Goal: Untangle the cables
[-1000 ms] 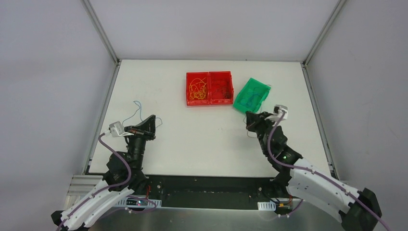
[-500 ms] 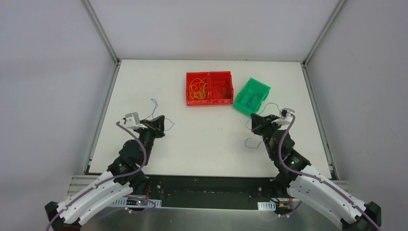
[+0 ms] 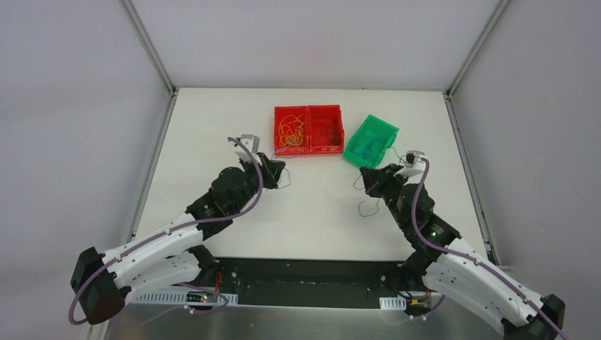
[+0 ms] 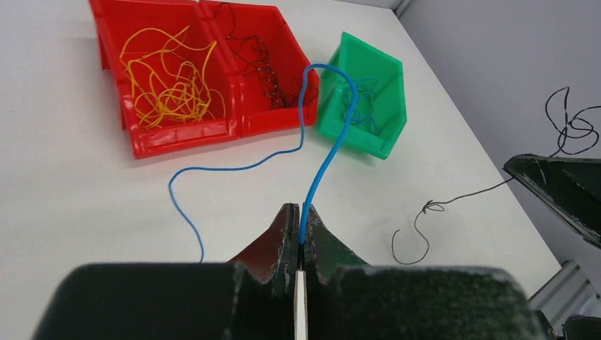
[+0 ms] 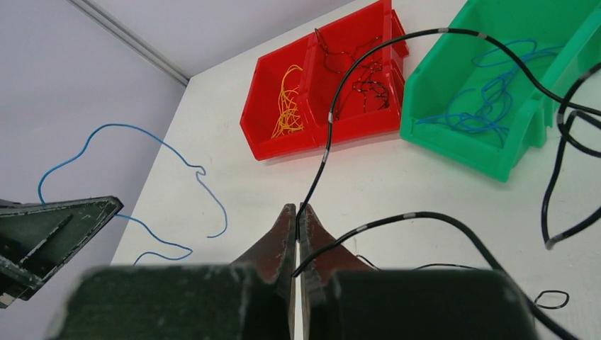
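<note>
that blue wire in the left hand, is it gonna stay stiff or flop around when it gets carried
Probably springy rather than limp: the blue wire arches up unsupported from the left hand. It is likely very light, since it looks hair-thin. Its long curly free tail may swing or snag on the way.

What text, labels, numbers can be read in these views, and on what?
None legible.
Red bins, green bin, left gripper and right gripper: no print visible.
White strips at the arm bases, top view: too small to tell if they carry text.
</note>
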Robot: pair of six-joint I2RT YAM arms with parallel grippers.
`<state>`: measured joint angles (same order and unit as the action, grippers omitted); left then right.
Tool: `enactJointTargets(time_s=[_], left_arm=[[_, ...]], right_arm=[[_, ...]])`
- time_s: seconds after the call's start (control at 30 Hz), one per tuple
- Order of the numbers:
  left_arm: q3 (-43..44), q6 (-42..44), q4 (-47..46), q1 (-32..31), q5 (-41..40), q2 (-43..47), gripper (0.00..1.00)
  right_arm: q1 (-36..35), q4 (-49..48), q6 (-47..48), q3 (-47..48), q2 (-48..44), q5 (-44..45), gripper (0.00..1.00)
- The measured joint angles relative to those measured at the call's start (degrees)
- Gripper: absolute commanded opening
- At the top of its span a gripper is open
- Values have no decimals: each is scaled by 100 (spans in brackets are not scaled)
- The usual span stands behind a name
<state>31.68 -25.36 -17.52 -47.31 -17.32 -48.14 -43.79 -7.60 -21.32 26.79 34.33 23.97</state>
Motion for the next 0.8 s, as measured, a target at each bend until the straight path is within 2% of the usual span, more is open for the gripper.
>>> enactJointTargets(time_s=[0.3, 0.5, 0.6, 0.8], left_arm=[[1578, 92, -94, 2, 761, -2411, 0], [3193, 334, -122, 9, 1580, -4133, 0], [3974, 468, -98, 15, 2240, -4754, 0], [5143, 529, -59, 17, 3237, -5407, 0]], right_arm=[[0, 396, -4, 0, -1049, 461, 0], [0, 535, 7, -7, -1690, 824, 0], [0, 601, 37, -17, -1928, 979, 0], [0, 680, 87, -114, -2310, 1272, 0]])
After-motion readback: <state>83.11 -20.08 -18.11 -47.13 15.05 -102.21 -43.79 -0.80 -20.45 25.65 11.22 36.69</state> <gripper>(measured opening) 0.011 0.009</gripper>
